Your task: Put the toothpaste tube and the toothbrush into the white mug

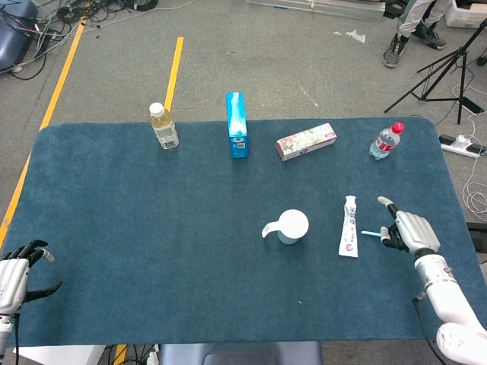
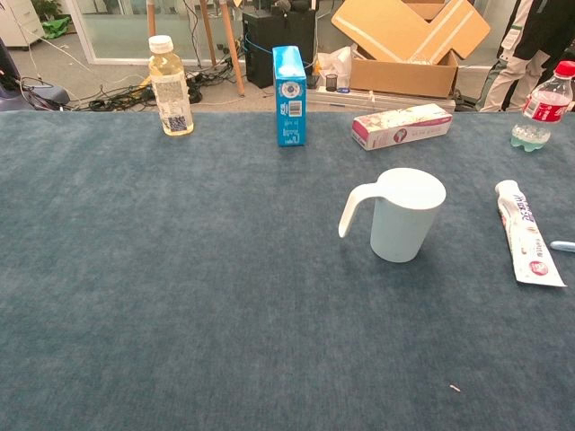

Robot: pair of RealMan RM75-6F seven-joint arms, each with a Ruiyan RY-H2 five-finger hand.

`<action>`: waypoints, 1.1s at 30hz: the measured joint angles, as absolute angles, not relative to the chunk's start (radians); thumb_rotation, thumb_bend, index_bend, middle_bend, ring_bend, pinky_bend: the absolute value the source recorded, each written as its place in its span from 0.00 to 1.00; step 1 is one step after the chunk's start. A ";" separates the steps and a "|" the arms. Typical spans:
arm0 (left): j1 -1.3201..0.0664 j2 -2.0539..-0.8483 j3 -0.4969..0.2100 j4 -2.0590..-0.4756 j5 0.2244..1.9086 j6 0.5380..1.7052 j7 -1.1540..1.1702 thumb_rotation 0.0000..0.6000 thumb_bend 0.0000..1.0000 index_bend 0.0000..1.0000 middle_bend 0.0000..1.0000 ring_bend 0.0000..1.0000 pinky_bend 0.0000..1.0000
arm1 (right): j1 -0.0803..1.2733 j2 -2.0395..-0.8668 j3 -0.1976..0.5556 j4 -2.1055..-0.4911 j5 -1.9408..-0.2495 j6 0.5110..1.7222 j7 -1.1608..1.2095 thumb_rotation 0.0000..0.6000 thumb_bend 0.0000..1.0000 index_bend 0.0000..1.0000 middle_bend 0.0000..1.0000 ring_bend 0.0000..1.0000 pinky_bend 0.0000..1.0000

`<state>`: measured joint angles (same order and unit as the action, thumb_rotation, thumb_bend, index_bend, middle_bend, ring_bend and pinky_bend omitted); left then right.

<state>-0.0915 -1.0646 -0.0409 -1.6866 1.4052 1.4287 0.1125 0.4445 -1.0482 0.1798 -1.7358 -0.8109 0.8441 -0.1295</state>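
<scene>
My right hand [image 1: 407, 231] is over the toothbrush [image 1: 370, 233]; the fingers are curled down, but I cannot tell if they grip it. The toothpaste tube [image 1: 349, 226] lies flat between toothbrush and white mug [image 1: 292, 226], which stands upright. My left hand [image 1: 17, 268] is held open above the table edge [image 1: 46, 334].

Head view: set high, looking steeply down on the whole blue table [image 1: 152, 228], far enough to take in the floor beyond. Chest view: set lower, but well above the table [image 2: 180, 296], looking down at a slant toward the far edge, much closer. Shared: mug [image 1: 292, 226] [image 2: 406, 214], tube [image 1: 349, 226] [image 2: 526, 233], back row from bottle [image 1: 163, 126] [image 2: 170, 86] to box [image 1: 306, 141] [image 2: 402, 126].
</scene>
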 measured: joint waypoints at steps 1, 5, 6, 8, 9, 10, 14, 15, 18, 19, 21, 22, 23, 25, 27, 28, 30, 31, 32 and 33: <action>-0.091 -1.063 -0.041 -1.687 1.406 1.430 0.110 1.00 0.00 0.47 0.29 0.32 0.39 | 0.457 -1.054 0.180 -1.728 -0.790 0.827 -0.132 1.00 0.54 0.08 0.98 1.00 1.00; -0.089 -1.058 -0.042 -1.689 1.407 1.433 0.103 1.00 0.00 0.47 0.29 0.32 0.39 | 0.500 -1.079 0.163 -1.692 -0.727 0.779 -0.151 1.00 0.54 0.08 0.98 1.00 1.00; -0.089 -1.058 -0.042 -1.690 1.407 1.434 0.102 1.00 0.00 0.47 0.29 0.32 0.39 | 0.506 -1.084 0.153 -1.687 -0.719 0.773 -0.159 1.00 0.54 0.08 0.98 1.00 1.00; -0.088 -1.056 -0.042 -1.691 1.408 1.435 0.100 1.00 0.00 0.47 0.29 0.32 0.39 | 0.514 -1.088 0.136 -1.681 -0.707 0.763 -0.170 1.00 0.54 0.08 0.98 1.00 1.00; -0.088 -1.056 -0.042 -1.692 1.408 1.435 0.100 1.00 0.00 0.47 0.29 0.32 0.39 | 0.519 -1.091 0.125 -1.677 -0.699 0.757 -0.177 1.00 0.54 0.08 0.98 1.00 1.00; -0.088 -1.056 -0.042 -1.692 1.408 1.434 0.101 1.00 0.00 0.47 0.29 0.32 0.39 | 0.523 -1.093 0.118 -1.674 -0.693 0.753 -0.181 1.00 0.54 0.08 0.98 1.00 1.00; -0.088 -1.056 -0.043 -1.692 1.406 1.434 0.101 1.00 0.00 0.47 0.29 0.32 0.39 | 0.535 -1.105 0.091 -1.662 -0.676 0.739 -0.193 1.00 0.54 0.08 0.98 1.00 1.00; -0.087 -1.056 -0.043 -1.693 1.405 1.435 0.101 1.00 0.00 0.47 0.29 0.32 0.39 | 0.537 -1.108 0.084 -1.660 -0.674 0.736 -0.194 1.00 0.54 0.08 0.98 1.00 1.00; -0.087 -1.055 -0.044 -1.693 1.403 1.433 0.099 1.00 0.00 0.47 0.29 0.32 0.39 | 0.540 -1.115 0.065 -1.652 -0.671 0.727 -0.193 1.00 0.54 0.08 0.98 1.00 1.00; -0.088 -1.054 -0.044 -1.693 1.402 1.432 0.099 1.00 0.00 0.47 0.29 0.32 0.39 | 0.540 -1.117 0.061 -1.650 -0.671 0.724 -0.191 1.00 0.54 0.08 0.98 1.00 1.00; -0.087 -1.054 -0.044 -1.693 1.403 1.432 0.100 1.00 0.00 0.47 0.29 0.32 0.39 | 0.541 -1.121 0.053 -1.643 -0.672 0.718 -0.187 1.00 0.54 0.08 0.98 1.00 1.00; -0.087 -1.054 -0.044 -1.693 1.403 1.432 0.099 1.00 0.00 0.47 0.29 0.32 0.39 | 0.542 -1.124 0.050 -1.640 -0.672 0.716 -0.185 1.00 0.54 0.08 0.98 1.00 1.00; -0.087 -1.054 -0.044 -1.693 1.403 1.432 0.099 1.00 0.00 0.47 0.29 0.32 0.39 | 0.543 -1.126 0.048 -1.636 -0.672 0.714 -0.184 1.00 0.54 0.08 0.98 1.00 1.00; -0.087 -1.054 -0.044 -1.693 1.403 1.432 0.100 1.00 0.00 0.47 0.29 0.32 0.39 | 0.546 -1.134 0.043 -1.625 -0.671 0.708 -0.181 1.00 0.54 0.08 0.98 1.00 1.00; -0.087 -1.054 -0.044 -1.693 1.402 1.431 0.101 1.00 0.00 0.47 0.29 0.32 0.39 | 0.550 -1.144 0.039 -1.612 -0.669 0.698 -0.175 1.00 0.54 0.08 0.98 1.00 1.00; -0.087 -1.054 -0.044 -1.693 1.402 1.431 0.100 1.00 0.00 0.47 0.29 0.32 0.39 | 0.552 -1.149 0.038 -1.607 -0.669 0.694 -0.172 1.00 0.54 0.08 0.98 1.00 1.00; -0.087 -1.054 -0.044 -1.693 1.400 1.430 0.100 1.00 0.00 0.47 0.29 0.32 0.39 | 0.557 -1.160 0.035 -1.596 -0.670 0.686 -0.167 1.00 0.54 0.08 0.98 1.00 1.00; -0.088 -1.054 -0.045 -1.693 1.400 1.430 0.098 1.00 0.00 0.47 0.29 0.32 0.39 | 0.559 -1.165 0.033 -1.592 -0.671 0.681 -0.165 1.00 0.54 0.08 0.98 1.00 1.00; -0.088 -1.054 -0.045 -1.693 1.399 1.430 0.097 1.00 0.00 0.47 0.29 0.32 0.39 | 0.561 -1.169 0.032 -1.589 -0.673 0.677 -0.162 1.00 0.54 0.08 0.98 1.00 1.00; -0.087 -1.053 -0.045 -1.693 1.399 1.430 0.096 1.00 0.00 0.47 0.29 0.32 0.39 | 0.564 -1.175 0.030 -1.587 -0.676 0.673 -0.159 1.00 0.54 0.08 0.98 1.00 1.00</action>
